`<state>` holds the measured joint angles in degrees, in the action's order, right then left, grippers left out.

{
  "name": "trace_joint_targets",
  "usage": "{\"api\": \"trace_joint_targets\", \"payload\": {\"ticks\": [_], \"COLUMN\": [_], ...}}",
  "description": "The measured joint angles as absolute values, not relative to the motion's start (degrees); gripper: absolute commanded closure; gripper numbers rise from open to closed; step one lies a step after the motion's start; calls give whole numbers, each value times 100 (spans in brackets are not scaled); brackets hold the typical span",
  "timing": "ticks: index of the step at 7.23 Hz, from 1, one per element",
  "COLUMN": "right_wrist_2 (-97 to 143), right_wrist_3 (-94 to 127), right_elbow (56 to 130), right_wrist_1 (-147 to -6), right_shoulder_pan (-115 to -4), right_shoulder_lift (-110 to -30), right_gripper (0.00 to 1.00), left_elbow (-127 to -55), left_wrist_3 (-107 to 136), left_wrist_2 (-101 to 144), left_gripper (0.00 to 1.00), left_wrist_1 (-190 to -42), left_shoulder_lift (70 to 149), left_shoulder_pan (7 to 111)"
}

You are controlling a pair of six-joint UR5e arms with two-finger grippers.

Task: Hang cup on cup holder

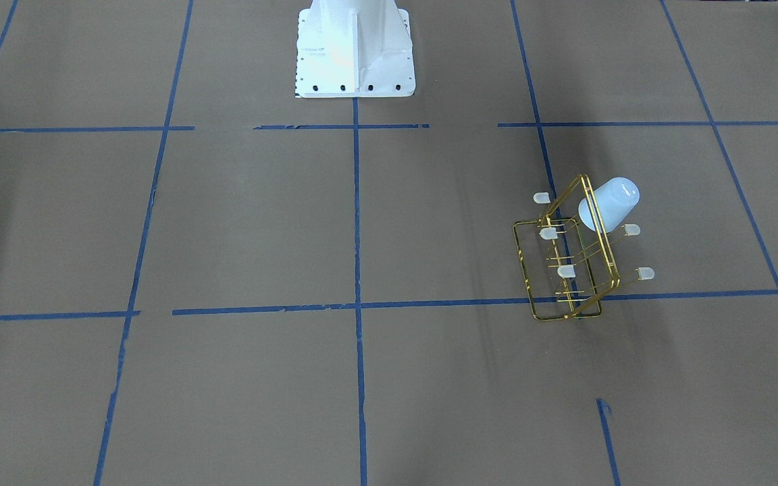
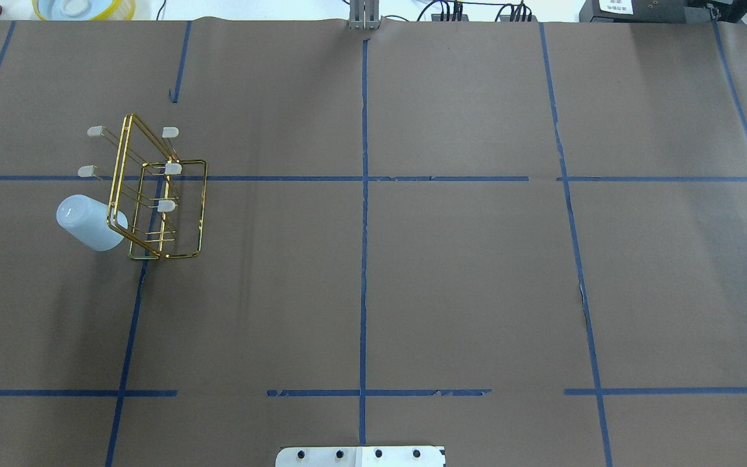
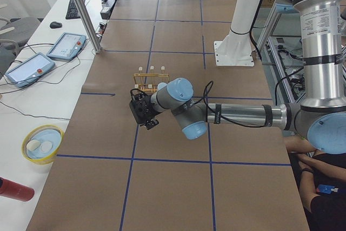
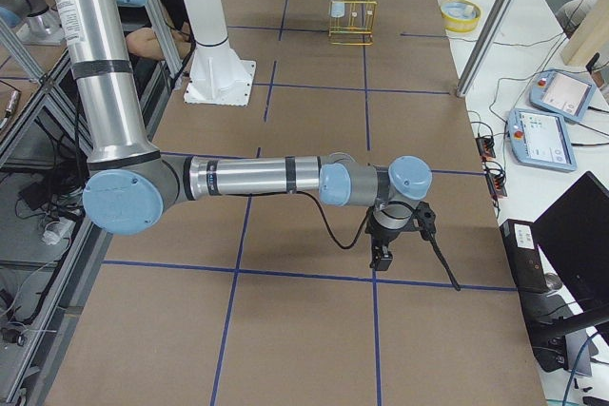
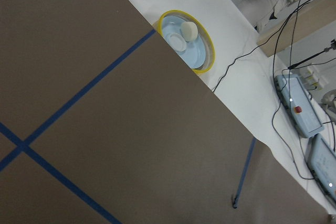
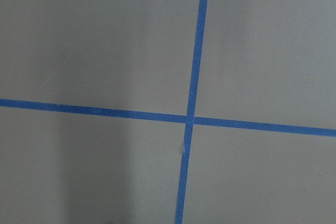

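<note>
The cup (image 1: 609,204) sits tilted on the cup holder (image 1: 568,270); left claw (image 3: 146,116) and right claw (image 4: 380,252) hang apart, the right wide open, the left's openness unclear.

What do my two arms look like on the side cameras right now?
Left arm and right arm: silver tubes, grey joints with pale blue caps, black bands. Left tool and right tool are black, with black cables looping to the forearms.

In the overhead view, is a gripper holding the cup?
No, the cup rests against the cup holder alone, with only bare table around them.
</note>
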<state>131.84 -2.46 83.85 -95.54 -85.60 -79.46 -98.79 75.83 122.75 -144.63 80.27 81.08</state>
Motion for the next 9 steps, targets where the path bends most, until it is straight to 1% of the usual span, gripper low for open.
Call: {"api": "trace_joint_targets", "payload": {"ticks": [3,6,9], "right_wrist_2": [13184,13184,13184], "right_wrist_3": [-246,-246,-246], "right_elbow": [8385,8385,8385], "right_wrist_1": [-9558,-9557,-9559], "right_shoulder_pan": [-8559,-8557,-8558], "right_shoulder_lift": [-7945,-7945,-7945], "right_gripper": [0,0,0], "left_elbow": [-9865,-9862,-9860], "left_wrist_3": [5142,1719,1004], "left_wrist_2": [12476,12659,13024], "left_gripper": [0,0,0], "left_wrist_1": [-13268,-11224,-9438], "left_shoulder_lift": [7978,8028,8224], "left_shoulder_pan": [8475,9272,9388]}}
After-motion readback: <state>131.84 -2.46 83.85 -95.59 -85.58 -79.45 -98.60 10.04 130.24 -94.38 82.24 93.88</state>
